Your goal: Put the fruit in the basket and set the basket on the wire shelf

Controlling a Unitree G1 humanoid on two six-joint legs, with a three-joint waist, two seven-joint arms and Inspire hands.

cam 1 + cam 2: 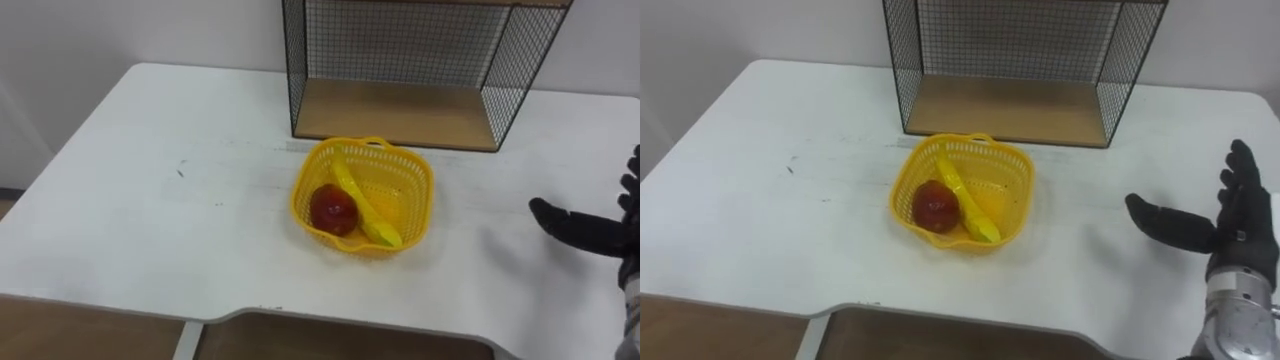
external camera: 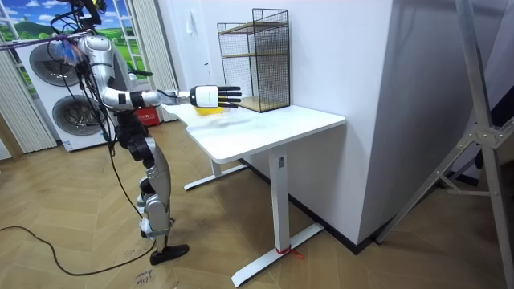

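Yellow plastic mesh basket (image 1: 362, 195) stands on the white table (image 1: 150, 200), just in front of the black wire shelf (image 1: 400, 110) with its wooden base board, not on it. Inside we note a red apple (image 1: 333, 210) at the basket's left near side and a yellow banana (image 1: 362, 205) lying diagonally, touching the apple. Right hand (image 1: 1238, 235) hovers over the table to the basket's right, apart from it, fingers straight and spread, thumb pointing toward the basket, nothing held. In the room view we see the robot standing at the table's long front side, arm stretched out over the top.
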